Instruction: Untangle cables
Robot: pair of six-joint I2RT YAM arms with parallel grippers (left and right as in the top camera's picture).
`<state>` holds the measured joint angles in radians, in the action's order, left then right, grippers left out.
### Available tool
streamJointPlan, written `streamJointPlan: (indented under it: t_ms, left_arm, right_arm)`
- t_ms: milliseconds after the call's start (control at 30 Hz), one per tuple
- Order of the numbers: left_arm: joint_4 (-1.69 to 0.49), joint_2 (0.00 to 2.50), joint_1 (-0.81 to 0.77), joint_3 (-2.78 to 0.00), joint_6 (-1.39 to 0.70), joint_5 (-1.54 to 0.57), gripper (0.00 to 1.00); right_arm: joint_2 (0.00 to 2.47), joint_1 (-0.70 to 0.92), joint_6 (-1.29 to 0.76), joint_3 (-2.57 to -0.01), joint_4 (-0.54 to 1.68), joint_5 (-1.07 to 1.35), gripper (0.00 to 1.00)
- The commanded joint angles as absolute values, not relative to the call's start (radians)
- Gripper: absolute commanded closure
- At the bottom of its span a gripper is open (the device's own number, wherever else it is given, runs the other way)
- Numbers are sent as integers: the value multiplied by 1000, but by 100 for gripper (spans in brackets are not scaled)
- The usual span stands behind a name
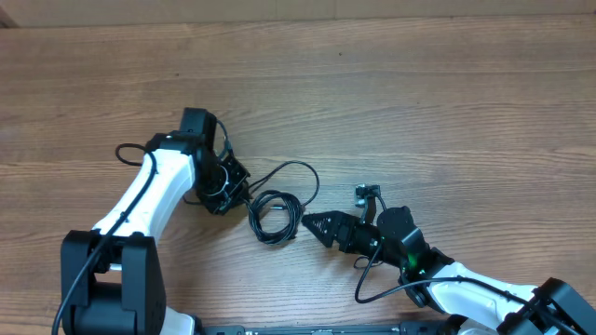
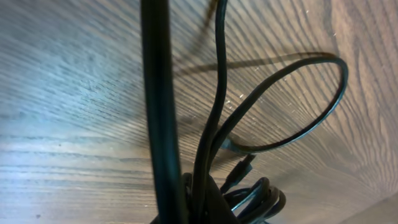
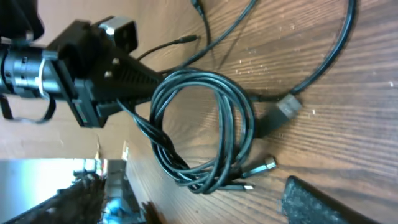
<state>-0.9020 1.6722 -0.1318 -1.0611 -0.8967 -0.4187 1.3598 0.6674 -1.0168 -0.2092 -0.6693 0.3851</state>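
Cables (image 1: 272, 216) hang from our left hand as a small wound coil above the bench (image 1: 419, 93), between our two hands, with one wide loop (image 1: 305, 173) thrown out toward the far side. We judge the job barely begun. Several turns sit stacked on one another, twisted together along one side, but a loop and some loose ends stand apart from the bundle. A dark plug (image 3: 289, 107) and two silver tips (image 3: 268, 163) rest against the coil's edge, so at least those ends are free to pull on.

Our left hand (image 1: 235, 186) sits at the coil's left rim and looks closed on a strand there. Our right hand (image 1: 312, 223) points at the opposite rim, its fingers spread wide and holding nothing that we can see.

The left wrist view is too close to help. Blurred black cords fill it and no fingers show, so we cannot confirm that grip there. How many separate cords make up the coil we cannot count.
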Motion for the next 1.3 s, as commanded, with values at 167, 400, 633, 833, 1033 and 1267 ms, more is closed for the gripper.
streamJointPlan:
  t_ms: [167,400,633,833,1033,1267]
  left_arm:
    - [-876,1680,-224,-1056,-1245,-314,96]
    - [-855,1680,-289,-1056,-1246,-244,96]
    - [-832,1680,-298,-1056,-1264,-243,96]
    - [-837,1680,-303,-1056,-1256,-216,95]
    - [-843,1680,-332,-1055,-1255,-179,94]
    - [-846,1680,-393,-1055,-1234,-87,95]
  right_arm:
    - [1358,665,-1065,-213,-713,394,0]
    - [1358,665,-1182,-213,-712,425,0]
    - [1358,666,-1208,-213,-722,540,0]
    - [1358,665,-1203,-213,-744,556,6]
    - [1358,666,-1231,-213,-670,471,17]
    - [1358,666,-1234,-213,-591,400,13]
